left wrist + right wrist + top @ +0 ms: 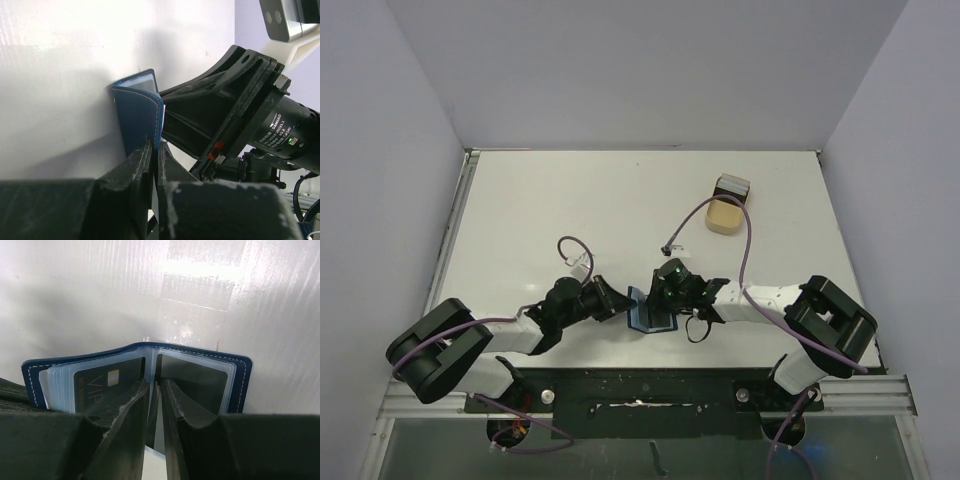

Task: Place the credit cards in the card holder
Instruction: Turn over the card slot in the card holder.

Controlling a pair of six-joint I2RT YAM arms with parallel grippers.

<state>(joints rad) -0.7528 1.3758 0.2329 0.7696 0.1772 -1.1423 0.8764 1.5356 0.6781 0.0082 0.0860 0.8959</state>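
Observation:
The card holder is a navy-blue wallet lying open on the white table between both grippers. In the left wrist view my left gripper is shut on the near edge of its blue cover. The right wrist view looks into the open card holder, where clear pocket leaves show. A black credit card marked VIP sits in the left pocket and another black card in the right one. My right gripper is pinched on a thin clear leaf at the fold.
A tan oval dish lies at the back right of the table, with a small dark and pale object at its far end. Purple cables loop from both arms. Grey walls enclose the table on three sides.

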